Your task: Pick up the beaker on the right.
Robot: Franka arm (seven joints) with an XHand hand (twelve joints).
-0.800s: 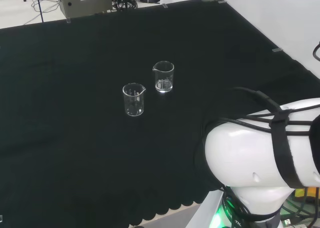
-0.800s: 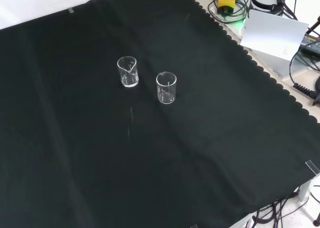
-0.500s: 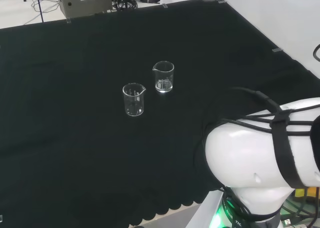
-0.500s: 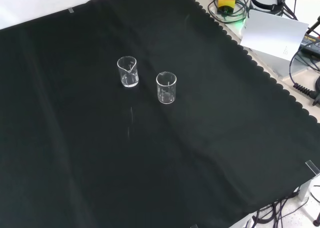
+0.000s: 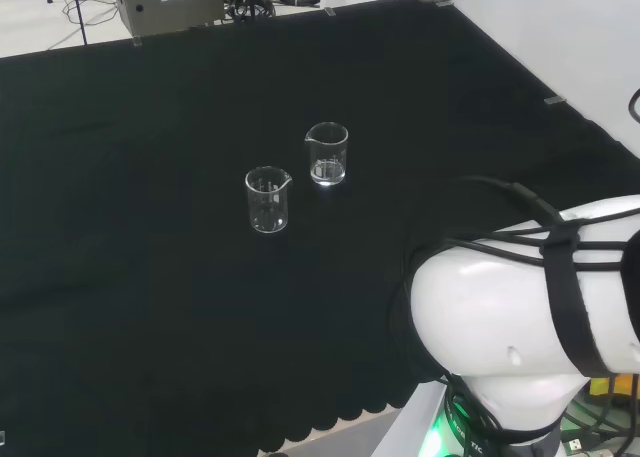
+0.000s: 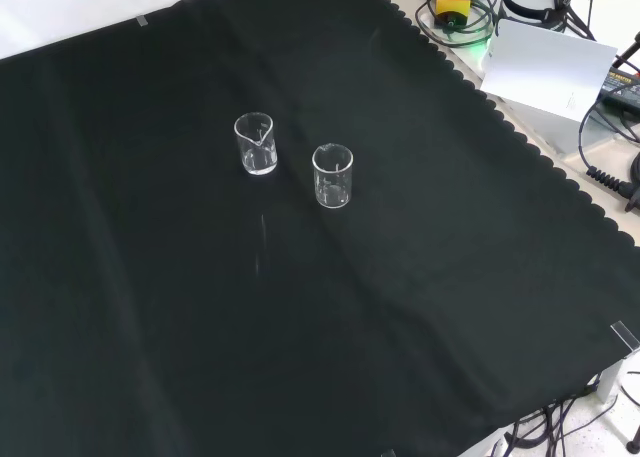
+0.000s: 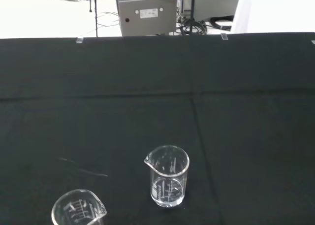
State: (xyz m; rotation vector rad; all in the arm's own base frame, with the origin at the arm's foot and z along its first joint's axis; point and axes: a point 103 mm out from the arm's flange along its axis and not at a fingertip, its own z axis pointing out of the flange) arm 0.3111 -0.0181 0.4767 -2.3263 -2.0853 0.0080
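Two clear beakers upright on my black cloth (image 5: pixel 150 307), near each other but apart: right beaker (image 5: pixel 327 154) in head view, left beaker (image 5: pixel 267 199) beside it; my fingers' state, cannot tell

Even, bright room light; the black cloth (image 6: pixel 420 307) swallows shadows. Small highlights glint on both beakers' (image 5: pixel 327 154) glass rims. The floor beyond the bench is overexposed.

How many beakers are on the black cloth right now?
2. In the head view, one beaker stands nearer and to the left, the other beaker farther and to the right. Both are upright, apart, on the cloth.
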